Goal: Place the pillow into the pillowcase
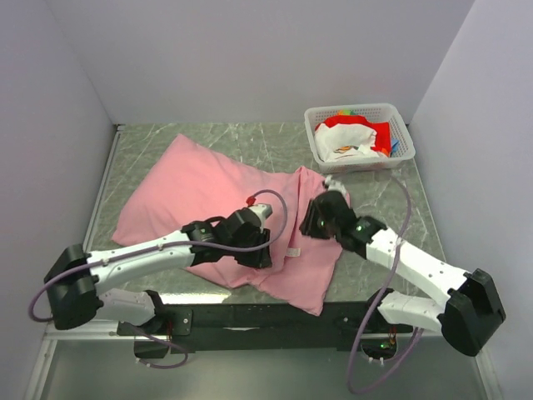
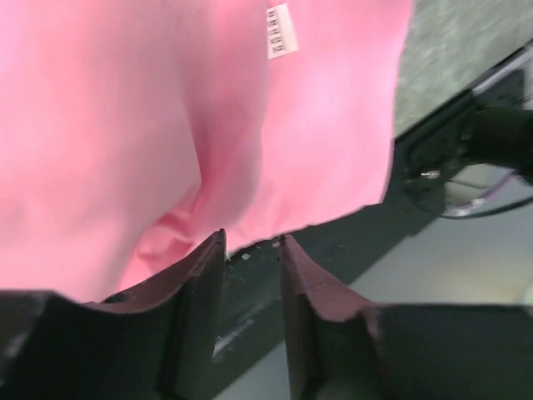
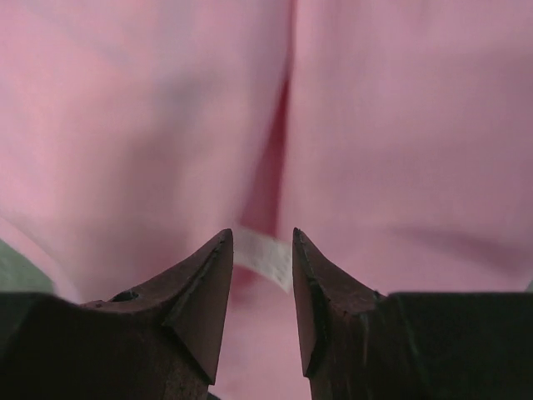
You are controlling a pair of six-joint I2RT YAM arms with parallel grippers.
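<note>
Grippers poised: left gripper point(image 2: 252, 239) and right gripper point(image 3: 262, 233), jaws slightly apart and empty, hover over the near end of the wrinkly pink fabric pillowcase point(image 1: 191, 179); pinching its top layer alone looks wisest.

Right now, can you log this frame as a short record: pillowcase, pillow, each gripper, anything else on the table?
pillowcase: pink, spread on the table, near corner over the front edge
pillow: not visible
left gripper: open, at the pillowcase's near edge, empty
right gripper: open, above pink fabric, empty
basket: far right corner, white and red cloth inside
</note>
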